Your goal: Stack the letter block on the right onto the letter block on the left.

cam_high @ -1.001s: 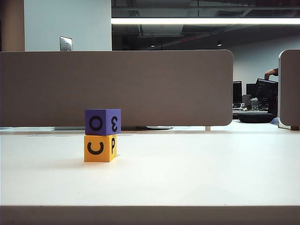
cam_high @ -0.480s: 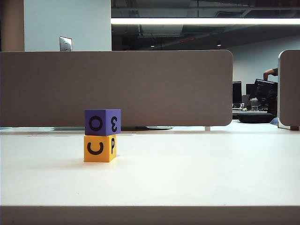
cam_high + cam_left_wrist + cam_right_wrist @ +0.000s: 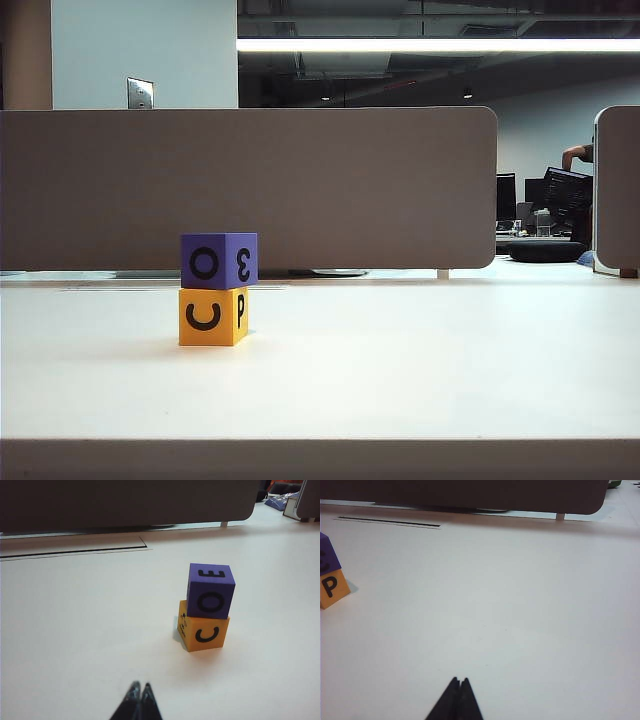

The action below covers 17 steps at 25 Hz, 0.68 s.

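Note:
A purple letter block (image 3: 219, 260) rests squarely on top of a yellow letter block (image 3: 213, 316) on the left half of the white table (image 3: 420, 360). The left wrist view shows the same stack, purple block (image 3: 210, 591) over yellow block (image 3: 203, 631), a good way beyond my left gripper (image 3: 140, 686), which is shut and empty. My right gripper (image 3: 459, 680) is also shut with nothing in it, far from the stack, whose purple block (image 3: 327, 554) and yellow block (image 3: 332, 588) sit at the picture's edge. Neither gripper appears in the exterior view.
A grey partition wall (image 3: 250, 185) runs along the table's far edge, with a second panel (image 3: 618, 190) at the far right. A dark slot (image 3: 75, 553) lies in the tabletop near the partition.
The stack stays still in the exterior view; nothing on the table has visibly moved.

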{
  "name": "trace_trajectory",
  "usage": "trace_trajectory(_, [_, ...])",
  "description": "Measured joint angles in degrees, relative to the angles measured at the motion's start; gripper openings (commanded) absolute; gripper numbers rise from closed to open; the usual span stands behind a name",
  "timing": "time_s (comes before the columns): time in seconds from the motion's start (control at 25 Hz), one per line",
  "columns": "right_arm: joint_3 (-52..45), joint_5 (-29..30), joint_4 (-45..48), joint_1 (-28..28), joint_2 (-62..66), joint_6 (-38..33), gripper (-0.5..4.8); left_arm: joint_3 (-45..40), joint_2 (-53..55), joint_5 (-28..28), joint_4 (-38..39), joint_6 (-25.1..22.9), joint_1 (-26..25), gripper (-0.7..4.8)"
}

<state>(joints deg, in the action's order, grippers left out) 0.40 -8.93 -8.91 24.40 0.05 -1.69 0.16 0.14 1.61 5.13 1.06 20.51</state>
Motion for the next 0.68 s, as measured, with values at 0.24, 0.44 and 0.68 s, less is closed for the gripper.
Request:
trace_trajectory(0.24, [0.00, 0.02, 0.00, 0.00, 0.00, 0.00, 0.13, 0.00, 0.00, -0.02, 0.68, 0.00, 0.00, -0.05])
trace_trajectory(0.44, [0.00, 0.00, 0.00, 0.00, 0.02, 0.02, 0.13, 0.00, 0.00, -0.02, 0.70, 0.00, 0.00, -0.05])
trace_trajectory(0.68, [0.00, 0.00, 0.00, 0.00, 0.00, 0.02, 0.12, 0.00, 0.00, -0.02, 0.70, 0.00, 0.00, -0.05])
